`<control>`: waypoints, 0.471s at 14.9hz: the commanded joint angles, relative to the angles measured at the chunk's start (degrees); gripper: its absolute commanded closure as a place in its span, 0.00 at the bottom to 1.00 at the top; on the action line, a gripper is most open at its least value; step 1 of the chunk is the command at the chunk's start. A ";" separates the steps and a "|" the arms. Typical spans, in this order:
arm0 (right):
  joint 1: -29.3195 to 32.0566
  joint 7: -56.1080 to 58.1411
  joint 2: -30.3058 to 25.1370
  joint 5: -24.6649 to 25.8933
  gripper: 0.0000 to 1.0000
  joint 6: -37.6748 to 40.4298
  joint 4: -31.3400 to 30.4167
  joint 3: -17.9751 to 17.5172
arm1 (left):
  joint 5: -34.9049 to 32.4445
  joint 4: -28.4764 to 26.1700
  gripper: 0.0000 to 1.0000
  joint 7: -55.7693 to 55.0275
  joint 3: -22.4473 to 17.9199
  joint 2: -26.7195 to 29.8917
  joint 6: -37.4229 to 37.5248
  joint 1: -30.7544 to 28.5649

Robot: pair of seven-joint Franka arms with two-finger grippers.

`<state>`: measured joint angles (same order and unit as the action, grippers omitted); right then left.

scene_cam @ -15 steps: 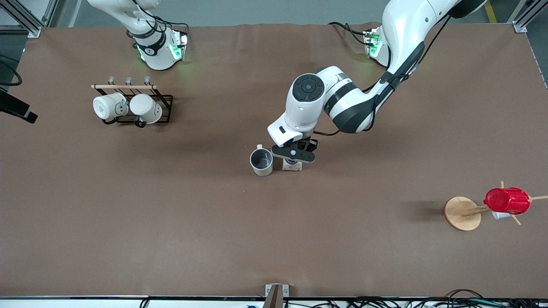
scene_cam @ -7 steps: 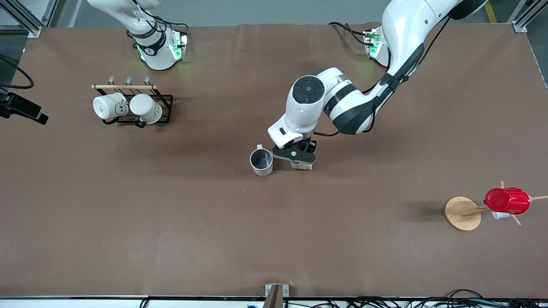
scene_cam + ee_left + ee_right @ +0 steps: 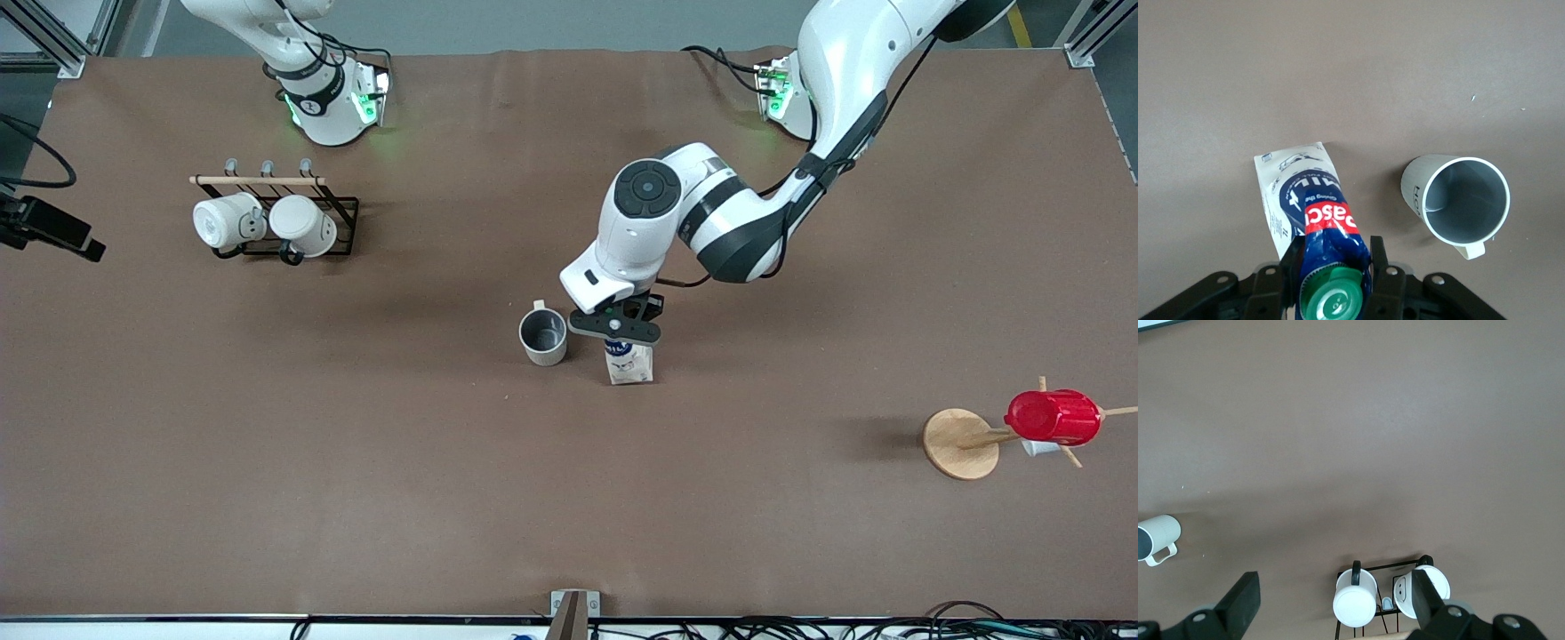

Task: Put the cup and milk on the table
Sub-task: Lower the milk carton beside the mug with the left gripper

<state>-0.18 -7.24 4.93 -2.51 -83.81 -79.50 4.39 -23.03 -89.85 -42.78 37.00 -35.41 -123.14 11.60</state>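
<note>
The milk (image 3: pixel 629 363) is a blue-topped carton with a green cap and a red label. My left gripper (image 3: pixel 615 327) is shut on its upper part, just below the cap. The carton leans, with its white base toward the front camera, low over the table (image 3: pixel 356 462). The left wrist view shows the milk (image 3: pixel 1305 203) between the left gripper's (image 3: pixel 1335 267) fingers (image 3: pixel 1293 263). The cup (image 3: pixel 543 336) stands upright on the table beside the milk, toward the right arm's end, and also shows in the left wrist view (image 3: pixel 1461 200). My right gripper (image 3: pixel 1335 600) is open, empty, high over the mug rack.
A black wire rack (image 3: pixel 271 218) with two white mugs stands near the right arm's base and also shows in the right wrist view (image 3: pixel 1381 597). A round wooden base (image 3: pixel 959 443) with a red plastic cup (image 3: pixel 1053 416) on its pegs stands at the left arm's end.
My left gripper has stayed in about the same place with the milk. The carton's base has swung toward the front camera, so more of it shows. The cup has not moved.
</note>
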 commanded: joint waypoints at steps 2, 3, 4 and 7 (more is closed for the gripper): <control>0.01 -0.85 -1.24 -0.57 0.00 -0.92 -1.80 0.00 | -0.79 1.35 0.56 -1.43 0.62 -0.18 0.97 -0.17; 0.01 -0.85 -1.15 -0.57 0.00 -1.00 -1.80 0.00 | -0.79 1.35 0.56 -1.35 0.70 -0.10 0.97 -0.17; 0.01 -0.85 -1.15 -0.57 0.00 -1.00 -1.72 0.00 | -0.79 1.35 0.56 -1.26 0.71 -0.09 0.97 -0.26; 0.09 -0.76 -1.15 -0.57 0.00 -1.00 -1.71 0.00 | -0.79 1.35 0.57 -1.08 0.71 0.08 0.97 -0.43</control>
<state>-0.22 -7.28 4.93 -2.51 -84.07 -79.71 4.42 -23.03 -89.27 -42.84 37.04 -35.41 -123.14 11.59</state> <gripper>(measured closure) 0.000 0.564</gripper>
